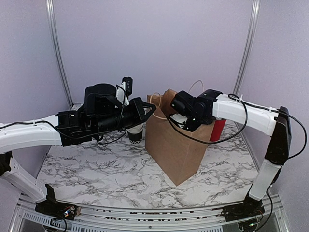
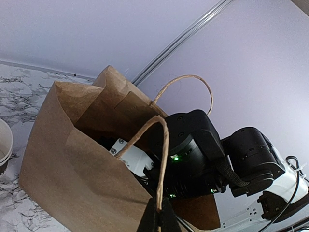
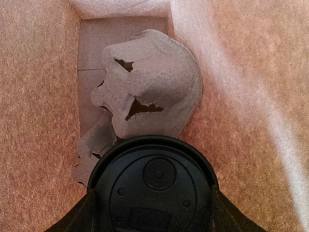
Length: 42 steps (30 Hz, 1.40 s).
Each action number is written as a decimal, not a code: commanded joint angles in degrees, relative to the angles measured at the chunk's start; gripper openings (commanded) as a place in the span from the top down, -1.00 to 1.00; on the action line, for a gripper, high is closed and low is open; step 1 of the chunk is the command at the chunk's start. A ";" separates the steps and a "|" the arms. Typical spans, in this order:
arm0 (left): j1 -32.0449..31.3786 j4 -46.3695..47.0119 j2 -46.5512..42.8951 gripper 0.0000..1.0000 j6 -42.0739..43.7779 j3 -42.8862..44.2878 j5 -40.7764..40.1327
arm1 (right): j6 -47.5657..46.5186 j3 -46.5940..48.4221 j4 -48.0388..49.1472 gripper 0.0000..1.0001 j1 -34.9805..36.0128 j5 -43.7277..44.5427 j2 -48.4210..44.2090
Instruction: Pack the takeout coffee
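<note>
Brown paper bag (image 1: pixel 176 150) stands upright on a marble table (image 1: pixel 96 174), with both arms meeting at its mouth. The left arm (image 1: pixel 29 133) stretches roughly level from the left side. Its gripper (image 1: pixel 149 110) is closed tight on the bag's near handle (image 2: pixel 163 154), with the cord pinched between the fingertips. The right arm (image 1: pixel 251 113) rises from its base, bends at the elbow and runs leftward, its wrist dipping into the open top. The right gripper (image 3: pixel 154 212) is inside the bag, jaws set wide and clasping the takeout coffee (image 3: pixel 157 179), with a finger (image 3: pixel 72 222) at either side of the black lid. Below the cup a grey pulp carrier (image 3: pixel 149 92) lies on the bag's floor; whether the two touch cannot be told. A white-rimmed cup (image 1: pixel 136 133) stands left of the bag, and a red cylinder (image 1: pixel 218 129) behind it.
</note>
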 commanded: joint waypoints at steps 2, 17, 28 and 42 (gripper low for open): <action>-0.20 -1.01 -0.88 1.00 0.45 0.85 -0.25 | 0.66 -0.60 -1.00 0.08 0.45 -1.11 0.02; -0.24 -0.93 -0.74 1.00 0.35 0.85 -0.06 | 1.05 -4.28 2.28 0.08 0.84 -3.32 0.78; -0.20 -0.99 -0.70 1.00 0.27 0.76 -0.06 | 1.25 -4.32 2.77 0.08 1.16 -3.30 1.91; -0.27 -1.01 -0.96 1.00 0.24 0.46 -0.32 | 1.48 -0.11 0.31 0.05 3.49 -1.52 2.59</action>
